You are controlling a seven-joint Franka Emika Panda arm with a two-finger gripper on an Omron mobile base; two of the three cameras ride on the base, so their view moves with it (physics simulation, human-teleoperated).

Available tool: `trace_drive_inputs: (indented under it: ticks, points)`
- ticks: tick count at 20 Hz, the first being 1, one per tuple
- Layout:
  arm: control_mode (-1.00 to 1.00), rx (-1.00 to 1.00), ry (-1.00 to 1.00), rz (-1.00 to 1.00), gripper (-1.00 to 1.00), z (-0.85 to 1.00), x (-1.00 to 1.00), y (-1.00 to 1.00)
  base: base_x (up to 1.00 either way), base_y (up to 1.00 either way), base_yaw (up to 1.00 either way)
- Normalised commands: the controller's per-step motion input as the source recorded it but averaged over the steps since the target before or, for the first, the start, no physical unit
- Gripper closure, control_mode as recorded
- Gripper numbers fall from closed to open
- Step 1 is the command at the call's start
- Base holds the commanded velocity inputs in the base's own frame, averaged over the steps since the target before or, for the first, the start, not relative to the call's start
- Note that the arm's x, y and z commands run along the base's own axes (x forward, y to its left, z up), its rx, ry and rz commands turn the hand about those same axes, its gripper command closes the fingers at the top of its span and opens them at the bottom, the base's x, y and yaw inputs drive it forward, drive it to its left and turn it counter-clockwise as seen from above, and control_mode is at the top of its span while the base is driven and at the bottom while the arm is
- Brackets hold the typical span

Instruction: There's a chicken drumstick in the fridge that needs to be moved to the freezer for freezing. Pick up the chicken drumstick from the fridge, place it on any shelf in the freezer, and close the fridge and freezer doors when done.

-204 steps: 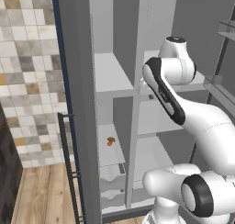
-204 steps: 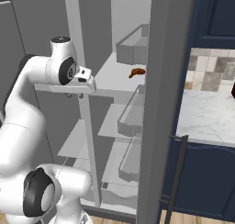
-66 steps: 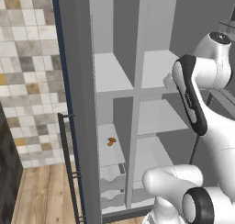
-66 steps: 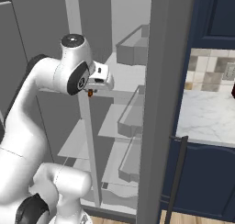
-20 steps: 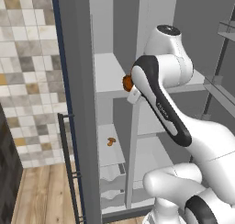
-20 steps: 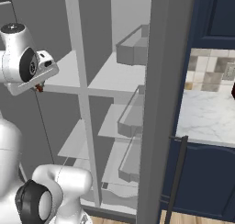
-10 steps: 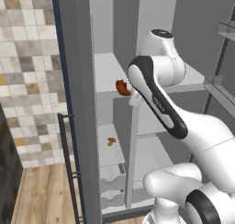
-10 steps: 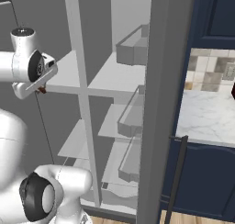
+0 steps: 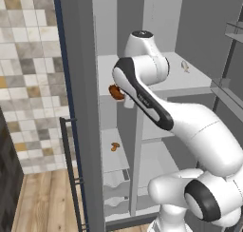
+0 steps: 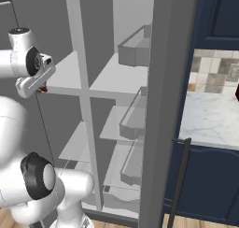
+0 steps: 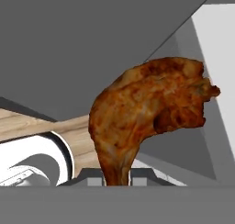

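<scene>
Broadly, a tall grey side-by-side unit stands open, set between a tiled wall point(image 9: 28, 74) on one flank and dark blue cabinets point(image 10: 214, 105) with a pale marble counter point(image 10: 210, 117) on the other. Wood floor point(image 9: 38, 202) underneath. Freezer point(image 9: 111, 83), the narrower compartment, sits on the tiled-wall side of the unit; fridge point(image 10: 116, 82), the wider one, on the cabinet side, split from it by a vertical divider. Open grey door point(image 9: 78, 107) just beside the freezer, dark bar handle point(image 9: 71, 169) low on it; second grey door edge point(image 10: 165, 105) beside the fridge, clear bins point(image 10: 135, 49) on its inner face.

White arm rising from the base, elbow bent, forearm reaching across the divider toward the freezer's upper shelf point(image 9: 105, 69). Gripper point(image 9: 124, 97) at the freezer's open front, just above that shelf's level, fingers clamped on the narrow bone end of the chicken drumstick point(image 9: 115, 91).

Left base view: drumstick as a reddish-brown piece at the freezer mouth, an orange-tan lump point(image 9: 114, 147) on a lower freezer shelf, a small pale item point(image 9: 184, 66) on an upper fridge shelf. Right base view: gripper point(image 10: 41, 88) mostly behind the wrist, only a dark red speck beneath. Hand view: drumstick point(image 11: 147, 108) large and close, meaty end up, bone end pinched between the fingertips point(image 11: 137, 175).
</scene>
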Motion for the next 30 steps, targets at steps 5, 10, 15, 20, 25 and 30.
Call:
trace_drive_inputs:
  ticks: [5,10,15,20,25,30]
  points:
    - [-1.0,-0.06,0.02,0.03,1.0,-0.04,0.52,0.03,0.0,0.0,0.0]
    - [-1.0,0.0,0.0,0.02,1.0,-0.09,0.41,-0.01,0.0,0.0,0.0]
    - [-1.0,0.0,0.0,0.04,1.0,-0.39,0.47,-0.01,0.0,0.0,0.0]
    - [-1.0,0.0,0.0,0.05,1.0,-0.29,0.55,0.0,0.0,0.0,0.0]
    - [-1.0,0.0,0.0,0.01,1.0,-0.06,0.54,0.0,0.0,0.0,0.0]
    - [-1.0,0.0,0.0,0.01,1.0,-0.09,0.57,0.0,0.0,0.0,0.0]
